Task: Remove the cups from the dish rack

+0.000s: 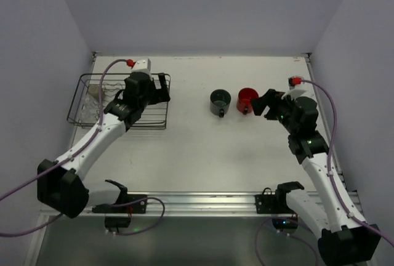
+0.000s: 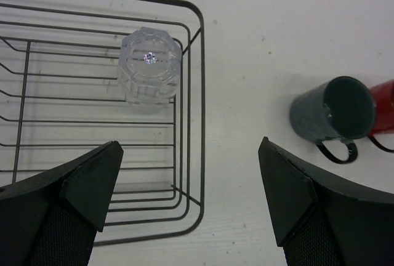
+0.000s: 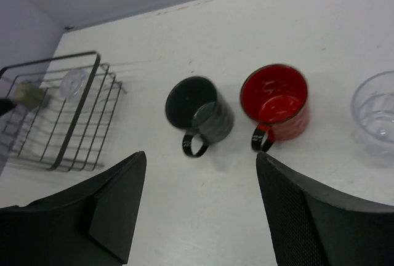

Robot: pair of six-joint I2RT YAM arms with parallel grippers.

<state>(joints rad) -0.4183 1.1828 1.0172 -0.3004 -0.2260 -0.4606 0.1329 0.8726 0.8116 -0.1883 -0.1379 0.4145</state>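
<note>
Red mug (image 3: 275,101) and dark mug (image 3: 197,111) are stood on the worktop (image 3: 197,217).
Left fingers (image 2: 86,180) are spread empty over the dish rack (image 2: 202,93); right fingers (image 3: 295,204) are parted, nothing gripped.

Plain pale walls box in a white table (image 1: 197,155)

From above, the matte white tabletop fills the centre of the frame; closer views show it lightly scuffed and speckled. A lavender-grey back wall (image 1: 203,7) runs across the top, with a left wall (image 1: 37,38) and a right wall (image 1: 363,38) closing in at the upper corners. The light is soft and even, leaving only faint shadows. A silver metal rail (image 1: 203,199) crosses the table's lower edge.
</note>
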